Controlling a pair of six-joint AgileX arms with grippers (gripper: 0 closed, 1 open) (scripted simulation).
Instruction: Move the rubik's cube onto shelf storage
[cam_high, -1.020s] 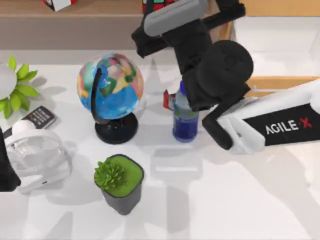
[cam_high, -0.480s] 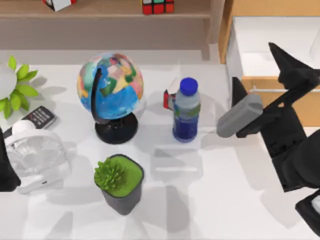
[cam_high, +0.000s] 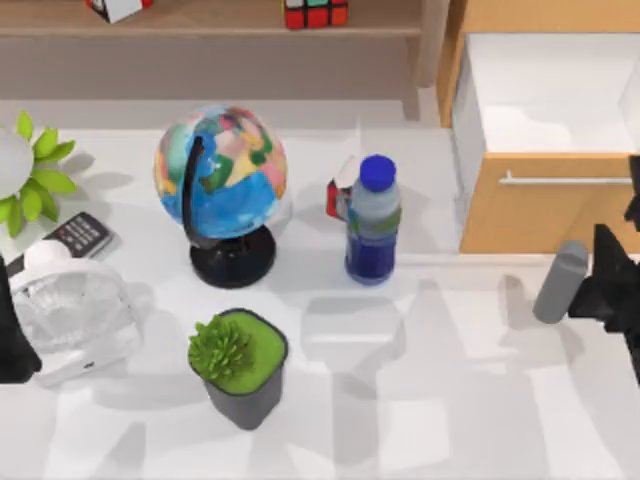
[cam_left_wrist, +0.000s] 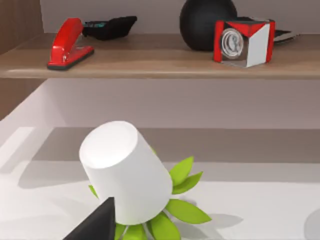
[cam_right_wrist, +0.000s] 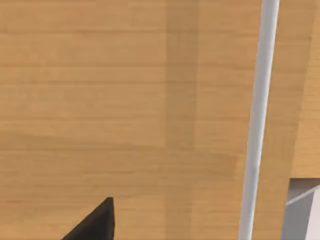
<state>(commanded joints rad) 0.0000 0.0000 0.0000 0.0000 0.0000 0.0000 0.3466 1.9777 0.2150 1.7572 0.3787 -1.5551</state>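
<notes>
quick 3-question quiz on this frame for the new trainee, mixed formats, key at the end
1. True or false: the small multicoloured rubik's cube sits on the flat board of the long light brown wooden shelf storage.
2. Multiple choice: what stands directly to the right of the blue globe on a black stand in the top view? A) the clear water bottle with a blue cap B) the green plant in a dark square pot C) the small white desk fan
3. Fill in: in the top view, the right arm's gripper is at the table's ___ edge, in front of the wooden drawer cabinet with a silver handle.

Key: 1 true; 2 A; 3 right.
</notes>
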